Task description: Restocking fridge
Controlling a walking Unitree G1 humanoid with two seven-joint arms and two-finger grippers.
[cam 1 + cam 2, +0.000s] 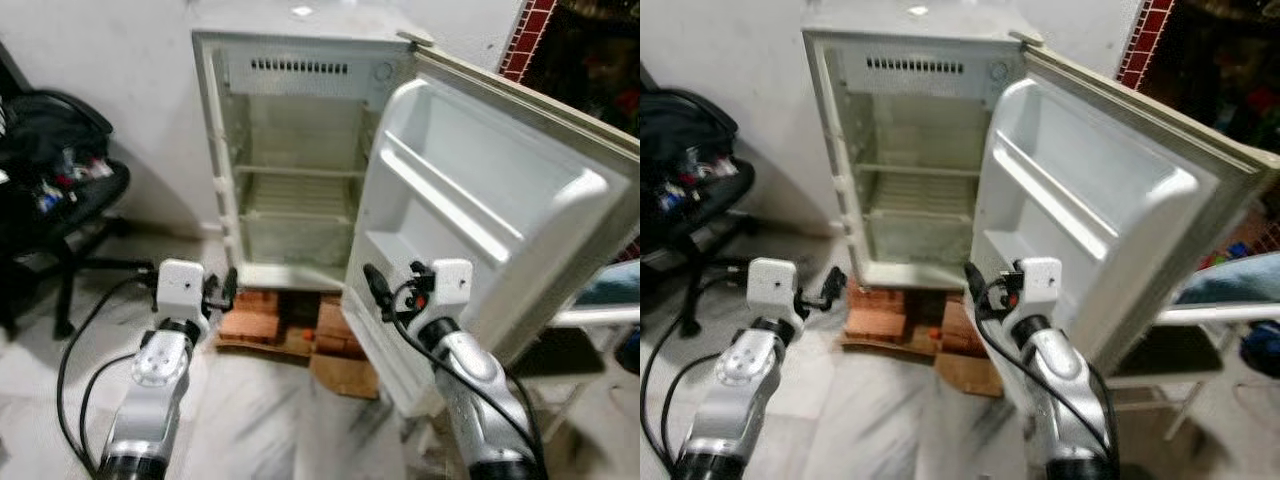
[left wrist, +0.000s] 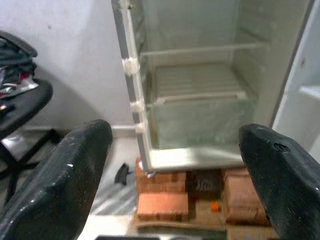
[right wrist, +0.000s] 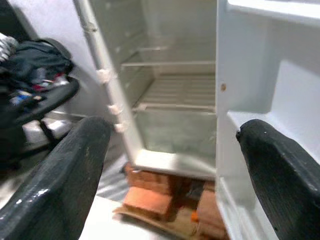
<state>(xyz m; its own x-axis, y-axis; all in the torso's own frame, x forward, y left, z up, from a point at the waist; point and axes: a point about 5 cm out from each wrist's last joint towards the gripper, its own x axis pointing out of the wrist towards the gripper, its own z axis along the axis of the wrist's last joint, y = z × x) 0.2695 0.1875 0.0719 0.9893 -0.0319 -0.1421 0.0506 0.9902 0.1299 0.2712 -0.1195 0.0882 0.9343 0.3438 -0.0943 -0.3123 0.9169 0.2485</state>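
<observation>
A small white fridge (image 1: 300, 170) stands straight ahead on red bricks (image 1: 258, 318), and its wire shelves (image 1: 295, 172) hold nothing. Its door (image 1: 480, 220) is swung wide to the right, with bare door bins. My left gripper (image 1: 226, 290) hovers low in front of the fridge's lower left corner, open and holding nothing; in the left wrist view my left gripper (image 2: 175, 132) faces the bottom drawer. My right gripper (image 1: 374, 288) is open and empty beside the door's inner edge, and in its wrist view my right gripper (image 3: 174, 129) faces the interior.
A black office chair (image 1: 60, 170) piled with clothes stands at the left. Black cables (image 1: 80, 340) hang from my arms above the marble floor. Flattened cardboard (image 1: 345, 372) lies under the bricks. A white frame (image 1: 600, 315) sits behind the door at the right.
</observation>
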